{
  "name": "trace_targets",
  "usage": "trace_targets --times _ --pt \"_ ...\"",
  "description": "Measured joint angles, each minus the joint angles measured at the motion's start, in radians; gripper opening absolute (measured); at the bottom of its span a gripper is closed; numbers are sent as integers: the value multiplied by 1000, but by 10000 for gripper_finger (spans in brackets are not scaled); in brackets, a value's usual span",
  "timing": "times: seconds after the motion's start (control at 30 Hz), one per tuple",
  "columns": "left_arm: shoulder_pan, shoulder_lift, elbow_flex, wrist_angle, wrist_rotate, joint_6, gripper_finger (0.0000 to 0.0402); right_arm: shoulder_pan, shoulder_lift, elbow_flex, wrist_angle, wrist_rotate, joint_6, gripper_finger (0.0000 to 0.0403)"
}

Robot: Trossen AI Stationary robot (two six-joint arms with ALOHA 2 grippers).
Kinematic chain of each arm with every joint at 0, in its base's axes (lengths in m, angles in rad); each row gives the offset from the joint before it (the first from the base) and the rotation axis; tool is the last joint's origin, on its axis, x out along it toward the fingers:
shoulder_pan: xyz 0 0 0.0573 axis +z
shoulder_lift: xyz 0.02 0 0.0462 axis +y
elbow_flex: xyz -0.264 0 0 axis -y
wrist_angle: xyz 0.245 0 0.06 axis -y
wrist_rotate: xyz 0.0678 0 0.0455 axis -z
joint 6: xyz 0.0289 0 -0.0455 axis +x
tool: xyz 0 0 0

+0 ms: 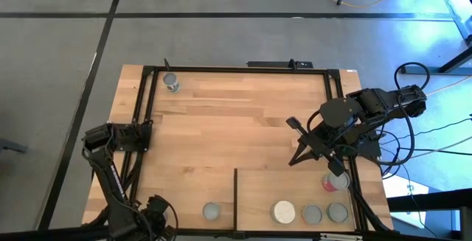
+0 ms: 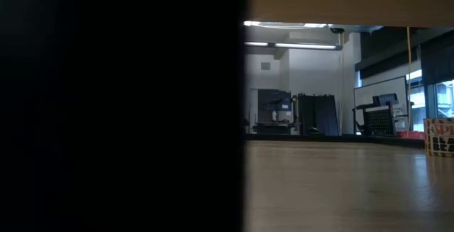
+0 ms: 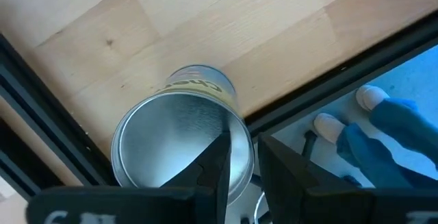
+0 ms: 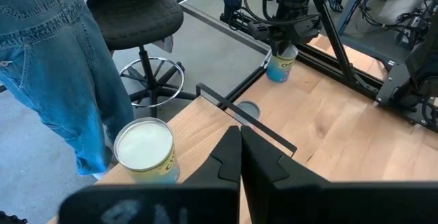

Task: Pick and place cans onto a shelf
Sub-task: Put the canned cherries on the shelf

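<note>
My left gripper (image 3: 243,159) points down at the table's near left corner, open over a can (image 3: 179,138) with a silver top and yellow label, which stands upright on the wood. One finger is over the top just inside the rim and the other is outside it. The right wrist view shows this can (image 4: 280,65) under that gripper (image 4: 282,46). My right gripper (image 4: 239,148) is shut on nothing, raised over the shelf (image 1: 295,186). Near the shelf's front edge stand a whitish-topped can (image 1: 284,211) and two grey-topped cans (image 1: 312,214), with a red-sided can (image 1: 333,182) behind them.
One can (image 1: 212,211) stands just left of the black strip (image 1: 236,189), and another (image 1: 171,82) at the far left corner. Black frame rails (image 3: 321,87) run beside the left gripper. A person in blue denim (image 4: 48,59) and a stool (image 4: 137,15) are beyond the near edge.
</note>
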Motion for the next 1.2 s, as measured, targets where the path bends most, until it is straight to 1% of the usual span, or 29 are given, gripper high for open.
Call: trace_targets --times 0.1,0.17,0.4,0.53,0.67,0.9,1.2 --pt "-1 1 0 -4 5 4 68 0 0 0 0 1 0 5" --pt "1 6 -1 -6 24 22 60 0 0 0 0 7 0 5" --pt "6 8 -2 -30 42 26 6 0 0 0 1 33 0 5" --pt "6 9 -2 -36 46 38 2 0 0 0 4 33 0 5" --pt "12 6 -3 -39 51 88 1 0 0 0 5 32 0 5" --pt "39 -2 -5 -42 72 208 1 0 0 0 8 33 3 5" --pt "102 -42 -10 -84 56 387 0 0 0 0 22 49 3 5"
